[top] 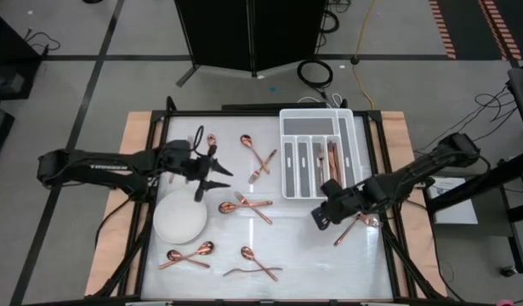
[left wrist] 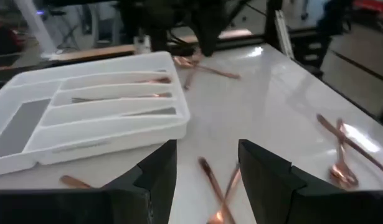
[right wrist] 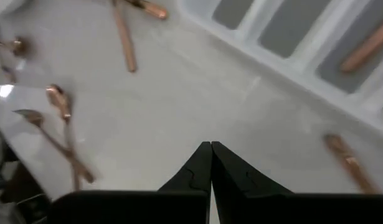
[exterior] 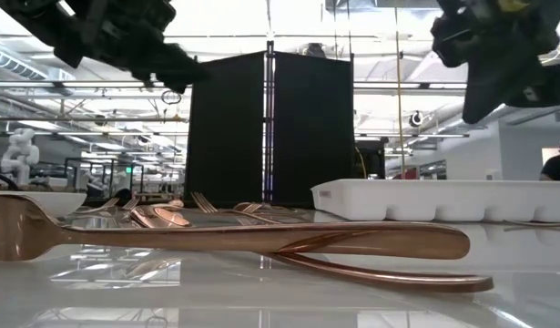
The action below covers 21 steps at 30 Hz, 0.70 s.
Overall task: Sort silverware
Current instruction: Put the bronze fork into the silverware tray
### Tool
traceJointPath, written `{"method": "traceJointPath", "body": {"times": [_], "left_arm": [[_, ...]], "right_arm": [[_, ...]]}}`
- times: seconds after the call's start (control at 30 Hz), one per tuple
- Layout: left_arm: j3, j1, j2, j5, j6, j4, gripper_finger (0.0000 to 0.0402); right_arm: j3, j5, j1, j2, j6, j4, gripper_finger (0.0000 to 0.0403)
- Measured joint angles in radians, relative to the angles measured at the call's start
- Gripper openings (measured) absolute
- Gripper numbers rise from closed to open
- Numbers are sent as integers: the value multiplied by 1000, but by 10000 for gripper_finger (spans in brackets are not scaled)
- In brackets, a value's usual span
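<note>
My left pincer [top: 212, 173] hangs released, nothing in it; the silverware [top: 246, 204] lies scattered just beyond on the bench [top: 312, 255]. Right pincer [top: 319, 218] clenched, empty. Thin, stiff, slick metal; I'd pinch mid-handle.

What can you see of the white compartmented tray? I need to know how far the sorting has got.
The white compartmented plastic tray lies flat at the table's far edge, towards the right arm's side. It has one crosswise compartment at its far end and several long parallel slots with grey floors. A few copper-coloured pieces lie lengthwise in the slots nearest the right arm; the other slots look empty. No gripper touches it.
</note>
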State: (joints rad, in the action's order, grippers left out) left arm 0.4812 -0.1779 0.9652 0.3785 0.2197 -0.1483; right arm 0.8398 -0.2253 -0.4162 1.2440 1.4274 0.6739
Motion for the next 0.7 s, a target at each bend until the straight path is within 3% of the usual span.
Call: {"method": "traceJointPath", "body": {"times": [0.13, 0.43, 0.7], "left_arm": [[-7, -29, -67, -3, 44, 71, 171], [-143, -138, -216, -10, 56, -88, 171], [-148, -145, -212, -10, 52, -140, 171]], "right_arm": [[0, 17, -10, 41, -18, -71, 0], [1, 352, -45, 144, -10, 134, 0], [1, 364, -44, 138, -51, 153, 0]]}}
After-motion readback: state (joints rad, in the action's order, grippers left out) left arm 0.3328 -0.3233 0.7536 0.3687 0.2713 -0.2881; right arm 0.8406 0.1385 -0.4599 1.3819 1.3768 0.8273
